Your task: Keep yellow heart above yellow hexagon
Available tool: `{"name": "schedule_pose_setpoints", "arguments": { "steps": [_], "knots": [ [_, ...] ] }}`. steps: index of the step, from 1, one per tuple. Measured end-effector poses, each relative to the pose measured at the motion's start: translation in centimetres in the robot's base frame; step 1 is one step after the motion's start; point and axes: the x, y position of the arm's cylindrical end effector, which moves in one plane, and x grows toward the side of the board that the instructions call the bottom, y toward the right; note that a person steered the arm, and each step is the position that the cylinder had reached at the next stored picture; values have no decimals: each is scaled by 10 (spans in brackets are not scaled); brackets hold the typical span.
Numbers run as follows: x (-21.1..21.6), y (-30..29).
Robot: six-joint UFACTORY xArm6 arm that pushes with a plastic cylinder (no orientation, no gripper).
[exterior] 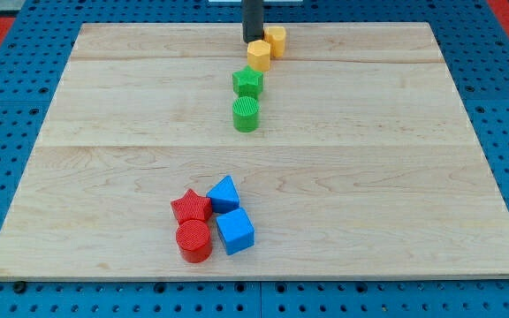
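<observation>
The yellow heart [276, 40] lies near the view's top edge of the wooden board [104, 106]. The yellow hexagon [258, 55] touches it on its lower left. My tip [252, 41] stands right at the hexagon's upper left edge, just left of the heart. The rod rises out of the view's top.
A green star [247, 82] lies just below the hexagon, and a green cylinder [246, 114] below that. Near the view's bottom sit a red star [190, 208], a red cylinder [193, 240], a blue triangular block [224, 193] and a blue cube [235, 230], clustered together.
</observation>
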Motion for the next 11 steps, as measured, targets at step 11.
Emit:
{"name": "schedule_pose_setpoints", "arguments": {
  "steps": [11],
  "knots": [
    [19,35]
  ]
}}
